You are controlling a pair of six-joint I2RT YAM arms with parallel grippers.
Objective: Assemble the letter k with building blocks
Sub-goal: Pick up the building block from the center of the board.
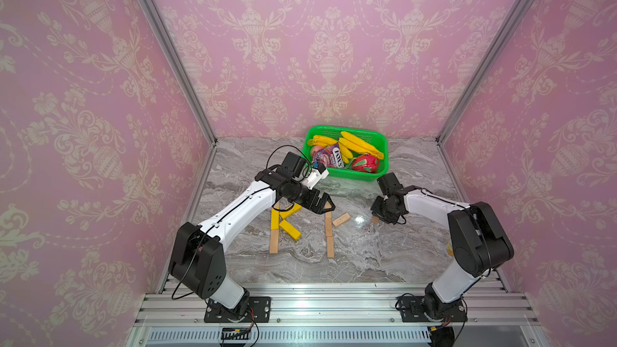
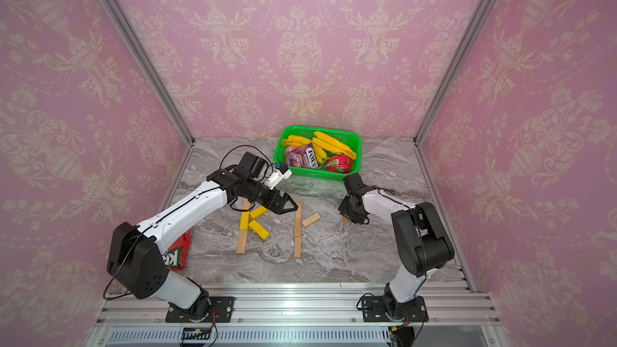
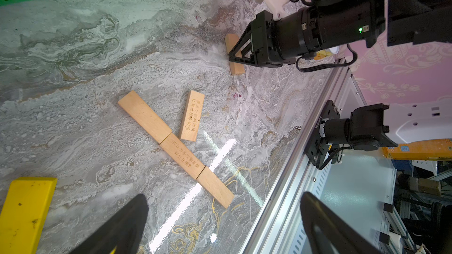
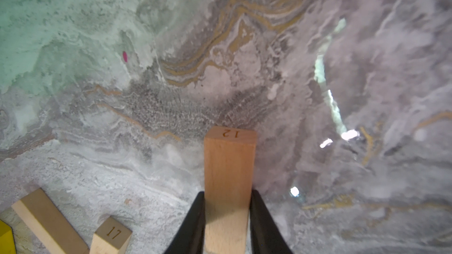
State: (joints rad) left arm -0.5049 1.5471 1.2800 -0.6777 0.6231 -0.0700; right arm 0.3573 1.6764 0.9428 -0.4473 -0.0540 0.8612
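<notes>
**Progress.** A yellow-and-wood K is laid out on the bench, its far stem end hidden under the left arm. Beside it, an all-wood stem of three bars is set end to end. One slanted bar is placed just beside the stem's middle. The second slanted arm is judged to be all that is left.

**End effectors.** The right end effector is clamped on a wooden block, low and well to the right of the stem. Whether the block is clear of the bench cannot be told. The left end effector is spread wide and empty above the stem's far end.

**Views.**
- The number 12 on the held block's end is read only in the right wrist view.
- Engraved script on two bars is made out only in the left wrist view.
- A red packet near the left arm's base is shown in a top view only.
</notes>
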